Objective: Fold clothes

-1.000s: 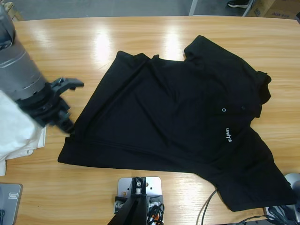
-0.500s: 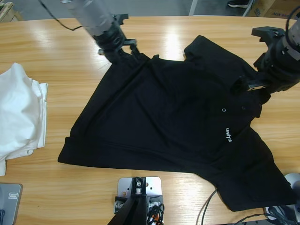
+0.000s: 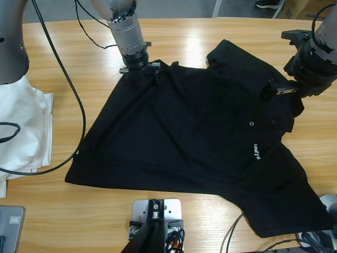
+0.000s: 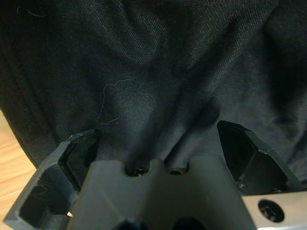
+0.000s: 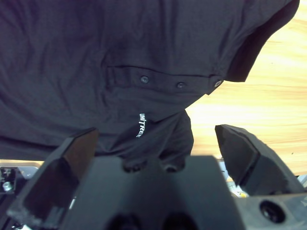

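A black buttoned polo (image 3: 200, 137) lies spread flat on the wooden table, its white logo (image 3: 256, 150) toward the right. My left gripper (image 3: 140, 69) presses down at the polo's far left corner. In the left wrist view it (image 4: 158, 143) is open, and black fabric (image 4: 158, 72) bunches between the jaws. My right gripper (image 3: 281, 87) hovers over the collar at the right. In the right wrist view it (image 5: 153, 143) is open above the button placket (image 5: 177, 85) and logo (image 5: 140, 124), holding nothing.
White clothes (image 3: 23, 132) lie piled at the table's left edge. A black cable (image 3: 79, 105) loops from the left arm across the wood beside them. Bare table (image 3: 221, 31) shows beyond the polo at the far side.
My left arm swung from the polo's left hem to its far corner and settled onto the fabric. My right arm came in from the right to the collar.
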Robot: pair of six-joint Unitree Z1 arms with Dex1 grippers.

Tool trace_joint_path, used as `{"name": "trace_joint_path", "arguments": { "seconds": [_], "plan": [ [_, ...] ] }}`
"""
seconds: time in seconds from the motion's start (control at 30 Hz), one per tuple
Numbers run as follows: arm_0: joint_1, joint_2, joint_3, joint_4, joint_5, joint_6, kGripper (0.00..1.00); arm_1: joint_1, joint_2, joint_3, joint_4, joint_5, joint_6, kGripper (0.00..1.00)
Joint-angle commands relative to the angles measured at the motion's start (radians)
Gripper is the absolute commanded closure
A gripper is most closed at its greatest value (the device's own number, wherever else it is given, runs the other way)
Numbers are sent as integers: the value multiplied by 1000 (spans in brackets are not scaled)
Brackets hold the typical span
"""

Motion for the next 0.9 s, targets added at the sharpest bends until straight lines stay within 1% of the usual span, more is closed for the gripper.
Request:
{"name": "trace_joint_path", "arguments": {
  "seconds": [0.03, 0.13, 0.27, 0.43, 0.5, 0.53, 0.63, 0.7, 0.73, 0.77, 0.83, 0.9],
  "plan": [
    [40, 119, -187, 109, 147, -143, 32, -11, 41, 8, -6, 8, -17, 4],
    [106, 117, -210, 109, 153, -204, 32, -11, 41, 36, -8, 15, -18, 3],
    [174, 110, -246, 133, 140, -227, 32, -10, 42, 74, -29, 21, -17, 4],
    [218, 105, -243, 155, 140, -238, 32, -11, 54, 74, -39, 22, -19, 4],
    [233, 98, -243, 155, 140, -240, 32, -14, 79, 71, -50, 19, -29, 4],
    [239, 94, -244, 155, 140, -238, 32, -26, 112, 67, -69, 17, -58, 4],
    [240, 86, -243, 156, 139, -231, 32, -88, 206, 67, -139, 15, -122, 16],
    [236, 76, -240, 156, 138, -229, 32, -156, 287, 45, -161, 62, -181, 109],
    [233, 72, -239, 156, 138, -229, 32, -182, 312, 39, -165, 75, -188, 119],
    [225, 67, -237, 156, 137, -228, 32, -210, 336, 35, -181, 90, -199, 150],
    [204, 60, -227, 157, 137, -229, 32, -244, 381, 2, -197, 106, -223, 151],
    [185, 57, -210, 158, 135, -239, 32, -262, 448, -72, -175, 136, -254, 151]
  ]
}}
